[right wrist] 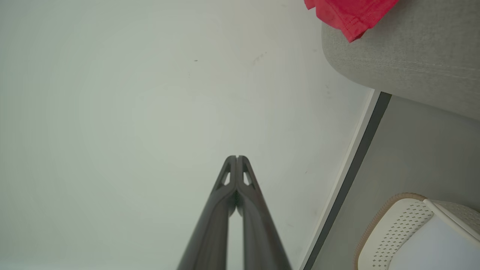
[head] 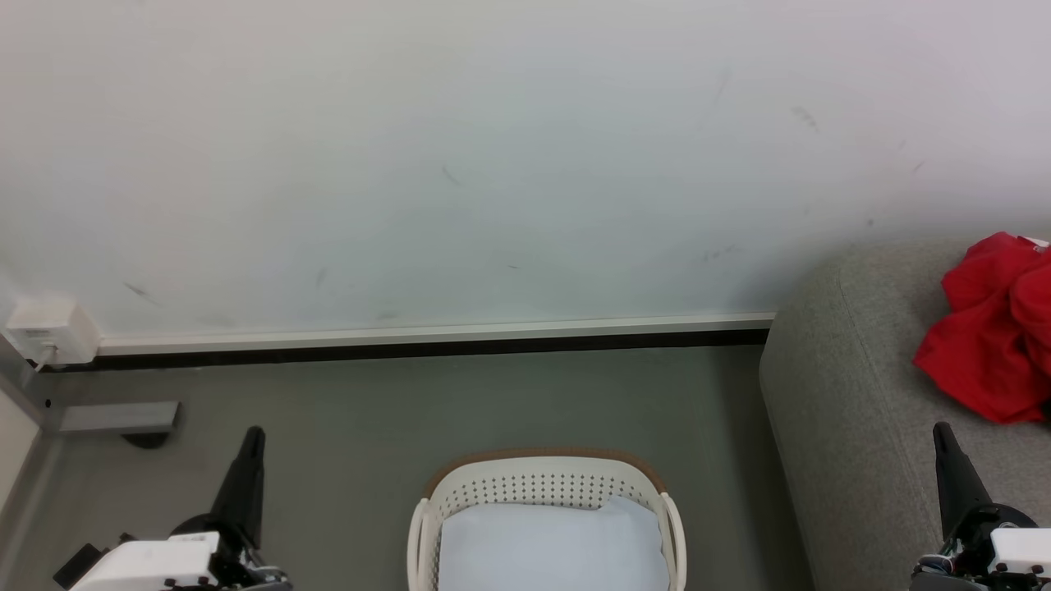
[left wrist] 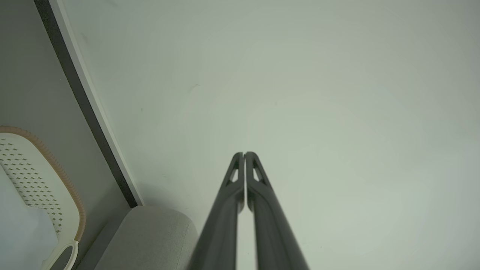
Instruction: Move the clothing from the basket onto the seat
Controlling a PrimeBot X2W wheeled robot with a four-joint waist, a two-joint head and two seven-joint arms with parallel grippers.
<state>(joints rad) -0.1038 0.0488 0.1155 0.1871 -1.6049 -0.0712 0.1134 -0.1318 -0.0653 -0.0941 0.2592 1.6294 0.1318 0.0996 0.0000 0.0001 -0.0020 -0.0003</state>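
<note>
The bright red clothing (head: 995, 328) lies crumpled on the light grey seat (head: 854, 410) at the right; a corner of it (right wrist: 350, 15) hangs over the seat's rounded edge (right wrist: 405, 60). The cream basket (head: 548, 484) with its brown rim stands on the floor at bottom centre, holding only a pale blue-white cloth (head: 550, 546). My left gripper (head: 253, 435) is shut and empty at lower left, left of the basket. My right gripper (head: 942, 431) is shut and empty at lower right, in front of the seat, below the clothing. Both wrist views show fingertips closed together (left wrist: 244, 154) (right wrist: 237, 157).
A white wall (head: 493, 164) with a pale skirting board (head: 435, 336) runs behind the basket. A white socket box (head: 49, 328) and a grey bracket (head: 115, 419) sit at the far left. Grey floor (head: 345, 410) lies between basket and wall.
</note>
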